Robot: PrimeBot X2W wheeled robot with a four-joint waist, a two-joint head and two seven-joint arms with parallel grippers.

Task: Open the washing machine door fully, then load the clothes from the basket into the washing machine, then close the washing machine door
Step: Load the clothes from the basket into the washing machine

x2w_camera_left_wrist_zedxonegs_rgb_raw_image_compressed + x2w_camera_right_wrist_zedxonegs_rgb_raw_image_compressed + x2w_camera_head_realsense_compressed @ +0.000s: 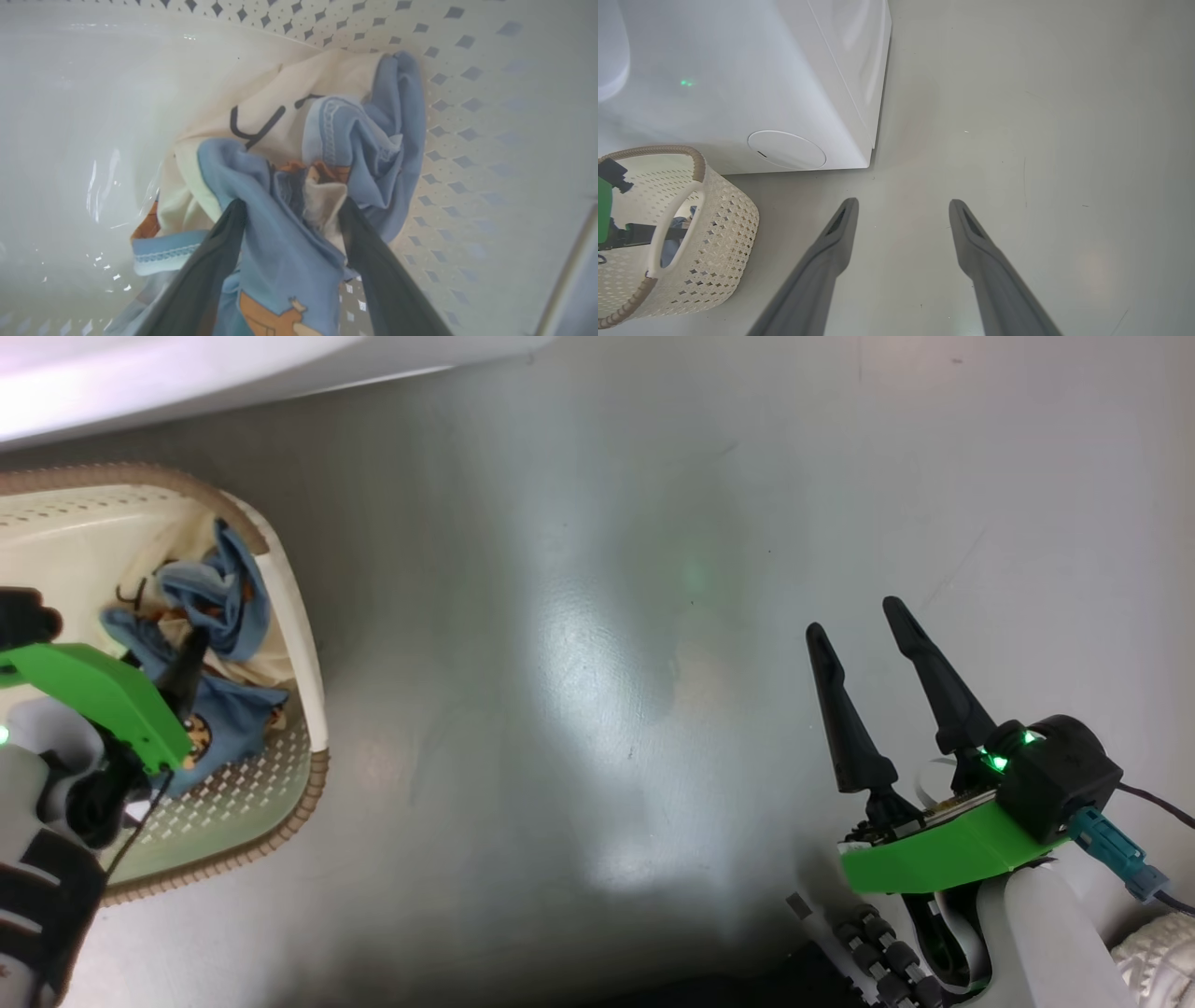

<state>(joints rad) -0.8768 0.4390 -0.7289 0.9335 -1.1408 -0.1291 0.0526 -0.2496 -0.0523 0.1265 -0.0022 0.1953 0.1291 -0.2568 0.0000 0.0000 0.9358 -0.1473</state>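
The left gripper stands wide open in the basket, fingers astride a raised fold of the clothes, nothing pinched; soft, light, floppy fabric, likely best taken at that bunched ridge; the right gripper hangs open, empty, over the floor.

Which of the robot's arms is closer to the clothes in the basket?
The left. The left gripper reaches into the basket, its open jaws astride the clothes, touching them. The right gripper hangs over the floor, off to the basket's side.
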